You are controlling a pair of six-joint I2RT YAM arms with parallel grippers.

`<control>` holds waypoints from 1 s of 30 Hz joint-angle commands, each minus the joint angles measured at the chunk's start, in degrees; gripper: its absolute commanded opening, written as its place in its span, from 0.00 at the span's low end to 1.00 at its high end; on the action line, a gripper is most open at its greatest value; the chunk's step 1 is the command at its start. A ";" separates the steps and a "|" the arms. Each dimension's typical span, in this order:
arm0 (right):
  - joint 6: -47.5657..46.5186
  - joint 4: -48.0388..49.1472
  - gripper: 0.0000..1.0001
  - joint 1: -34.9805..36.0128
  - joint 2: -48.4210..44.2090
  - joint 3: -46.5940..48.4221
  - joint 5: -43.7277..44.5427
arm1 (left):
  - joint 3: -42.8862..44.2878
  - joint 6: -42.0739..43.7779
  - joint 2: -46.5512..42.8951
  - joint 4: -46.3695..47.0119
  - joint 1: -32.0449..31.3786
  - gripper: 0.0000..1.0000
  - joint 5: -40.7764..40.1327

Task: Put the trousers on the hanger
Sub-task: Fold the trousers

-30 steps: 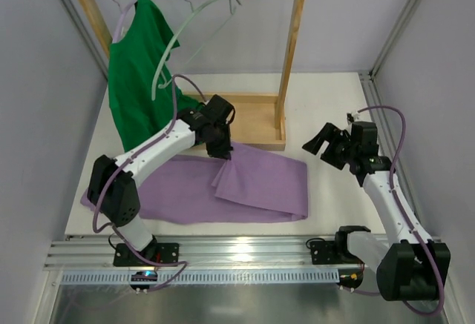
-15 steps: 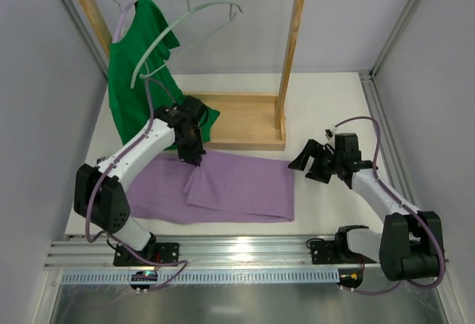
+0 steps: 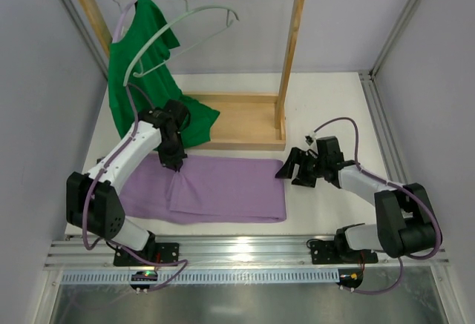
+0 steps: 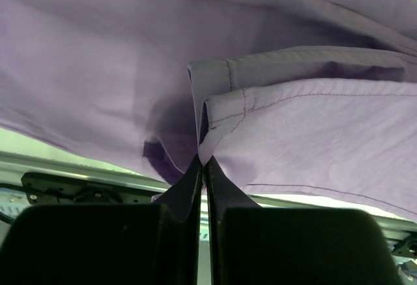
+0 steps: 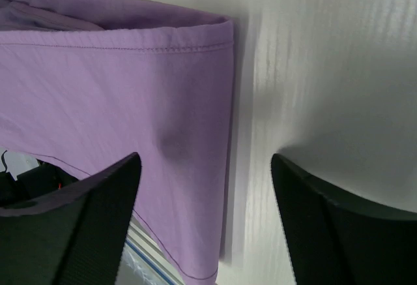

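Observation:
The lilac trousers (image 3: pixel 223 189) lie folded flat on the white table. My left gripper (image 3: pixel 178 167) is shut on a hemmed corner of the trousers (image 4: pixel 221 122), pinching it at the fingertips. My right gripper (image 3: pixel 289 170) is open and low over the trousers' right end; in its wrist view the trouser edge (image 5: pixel 130 96) lies between the spread fingers. The pale grey-green hanger (image 3: pixel 174 33) hangs by its wire hook from the wooden rail, tilted, bare.
A wooden rack (image 3: pixel 293 50) with a base board (image 3: pixel 249 120) stands at the back. A dark green T-shirt (image 3: pixel 141 72) hangs on a lavender hanger at the rail's left. An aluminium rail (image 3: pixel 245 253) runs along the near edge.
My left gripper has dragged the pinched trouser fold leftward, folding the fabric over. My right gripper has come down and left to the trousers' right end. The pale hanger has swung.

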 commanded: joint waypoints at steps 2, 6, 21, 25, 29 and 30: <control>1.40 6.89 0.72 2.20 2.50 -0.70 -0.69 | -3.15 0.67 -0.54 1.70 1.37 0.00 -1.80; 3.25 8.66 0.33 2.21 1.97 -1.50 1.14 | -5.87 0.93 -0.19 5.30 1.37 0.01 1.08; -0.61 -8.47 0.04 -3.67 -7.25 -0.27 13.78 | -13.44 -4.07 0.07 22.36 -3.54 0.01 11.82; -1.76 -17.44 0.04 -8.86 -11.90 1.22 21.01 | -11.60 -7.24 3.14 26.23 -8.02 0.00 10.86; -0.36 -20.43 0.04 -12.98 -13.84 1.84 24.70 | -7.56 -8.91 9.11 27.55 -12.16 0.00 10.33; 0.25 -20.96 0.04 -13.35 -14.20 2.01 25.14 | -6.77 -8.91 10.86 26.95 -12.43 0.00 10.07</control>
